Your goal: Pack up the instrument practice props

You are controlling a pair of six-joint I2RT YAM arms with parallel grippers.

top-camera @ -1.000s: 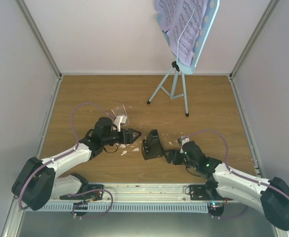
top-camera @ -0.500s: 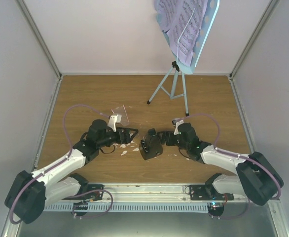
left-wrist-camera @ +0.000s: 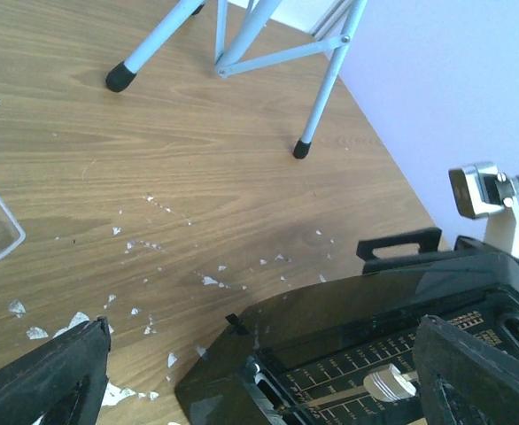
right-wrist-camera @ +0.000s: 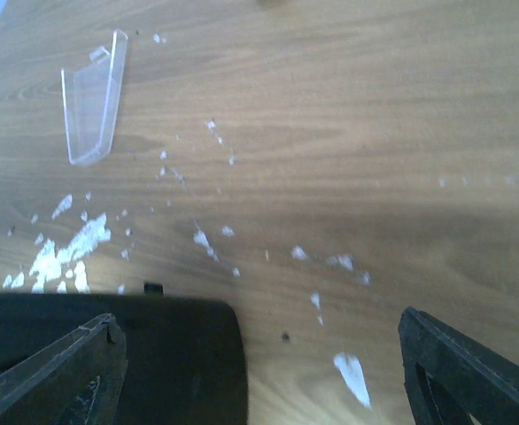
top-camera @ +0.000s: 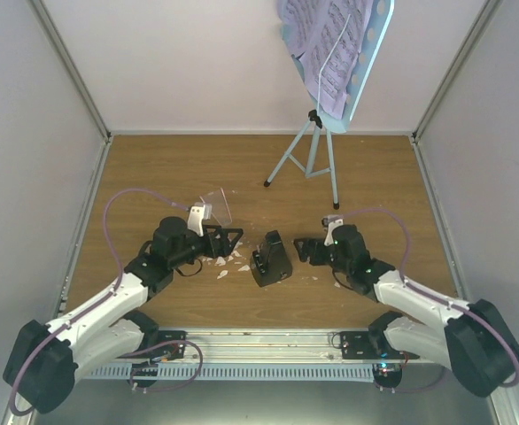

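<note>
2 tools, both with jaws apart and empty. Left tool [top-camera: 230,237] has backed away left of the metronome [top-camera: 271,259]; right tool [top-camera: 302,250] has moved a little farther back on its right. Metronome lies mid-way across the desk [top-camera: 153,168]; music stand [top-camera: 373,62] stands at the back, slightly right of centre.

The metronome [left-wrist-camera: 357,354] is glossy black plastic; the table [left-wrist-camera: 197,177] matt wood grain.

Nothing can be read: the lilac sheet-music pages [top-camera: 323,53] carry printed notation too small to make out, and the black metronome [left-wrist-camera: 366,354] shows only a blurred tempo scale.
</note>
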